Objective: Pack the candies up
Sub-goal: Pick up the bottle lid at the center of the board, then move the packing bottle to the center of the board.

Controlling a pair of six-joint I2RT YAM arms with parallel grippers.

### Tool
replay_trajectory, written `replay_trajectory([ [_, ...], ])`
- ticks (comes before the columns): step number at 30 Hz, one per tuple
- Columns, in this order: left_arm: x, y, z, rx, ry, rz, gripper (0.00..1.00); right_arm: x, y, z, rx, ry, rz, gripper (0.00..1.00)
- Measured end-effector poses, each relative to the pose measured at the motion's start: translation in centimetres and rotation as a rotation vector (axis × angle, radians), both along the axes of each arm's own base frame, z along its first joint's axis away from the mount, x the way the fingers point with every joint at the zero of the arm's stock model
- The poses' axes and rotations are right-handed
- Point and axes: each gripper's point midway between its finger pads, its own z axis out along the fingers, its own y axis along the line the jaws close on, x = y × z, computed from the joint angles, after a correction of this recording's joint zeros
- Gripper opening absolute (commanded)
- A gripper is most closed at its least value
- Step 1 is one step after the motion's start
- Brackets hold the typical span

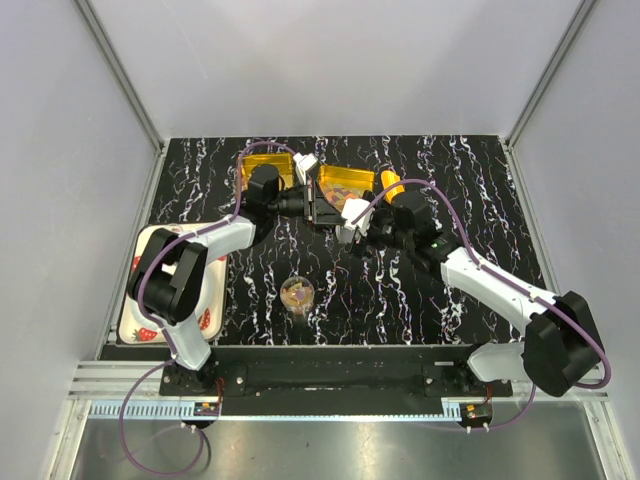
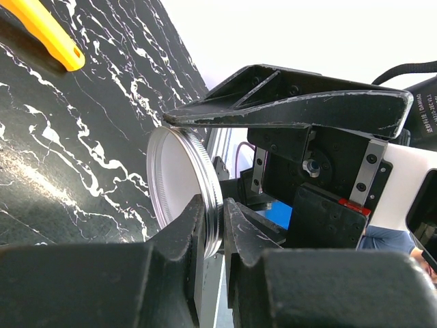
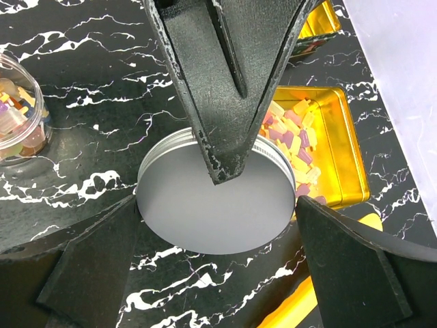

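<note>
A round silver lid (image 3: 205, 225) is held up on edge above the black marbled table. My left gripper (image 2: 220, 205) is shut on its rim (image 2: 179, 184); one of its fingers (image 3: 225, 89) crosses the right wrist view. My right gripper (image 3: 217, 201) has a fingertip against each side of the lid. The candies (image 3: 293, 137), tiny yellow, orange and purple pieces, fill a square gold tin (image 3: 345, 147) behind the lid. More candies sit in a small clear jar (image 3: 17, 123), also in the top view (image 1: 297, 293). Both grippers meet at mid-table (image 1: 312, 205) (image 1: 350, 225).
A second gold tin (image 1: 265, 163) stands at the back left. A yellow-orange scoop (image 1: 392, 183) lies beside the candy tin (image 1: 343, 185); its handle shows in the left wrist view (image 2: 48, 34). A white strawberry-print tray (image 1: 150, 290) is at the left edge.
</note>
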Motion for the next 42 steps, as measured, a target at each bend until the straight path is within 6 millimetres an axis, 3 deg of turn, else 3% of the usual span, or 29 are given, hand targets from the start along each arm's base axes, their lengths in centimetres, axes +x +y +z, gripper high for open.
replay_trajectory([
  [5,0.1,0.0,0.1,-0.003,-0.004,0.002,0.00,0.0,0.0,0.0,0.002,0.001,0.001,0.85],
  [8,0.1,0.0,0.1,-0.002,-0.003,0.002,0.04,-0.1,0.1,0.0,0.002,0.002,0.001,0.84],
  [11,0.1,0.1,0.1,-0.002,-0.002,0.002,0.21,-0.1,0.1,0.0,0.002,0.003,0.003,0.82],
  [12,0.1,0.1,0.1,-0.002,-0.002,0.004,0.34,-0.1,0.1,0.0,0.002,0.003,0.003,0.82],
  [16,0.3,0.5,0.0,-0.002,-0.004,0.005,0.62,-0.5,-0.1,-0.1,-0.007,0.013,0.010,0.82],
  [18,0.6,0.9,-0.1,0.000,-0.010,0.010,0.72,-0.9,-0.4,0.0,-0.014,0.016,0.014,0.82],
  [19,0.8,1.3,-0.1,0.001,-0.007,0.015,0.84,-1.0,-0.5,0.1,-0.017,0.015,0.015,0.82],
  [23,1.8,3.3,-0.4,0.025,-0.031,0.042,0.97,-1.7,-0.9,0.5,-0.026,0.014,0.020,0.82],
  [29,2.8,8.3,0.1,0.180,-0.244,0.087,0.99,-2.7,-1.7,0.2,-0.065,0.037,0.031,0.83],
  [33,1.0,10.3,-0.3,0.317,-0.474,0.059,0.99,-3.5,-2.3,0.4,-0.085,0.041,0.039,0.83],
  [37,-2.2,12.2,-3.7,0.441,-0.627,-0.038,0.99,-4.1,-2.8,1.1,-0.099,0.036,0.047,0.83],
  [42,-5.8,14.4,-9.3,0.556,-0.639,-0.196,0.99,-4.3,-3.1,2.5,-0.107,0.028,0.052,0.83],
])
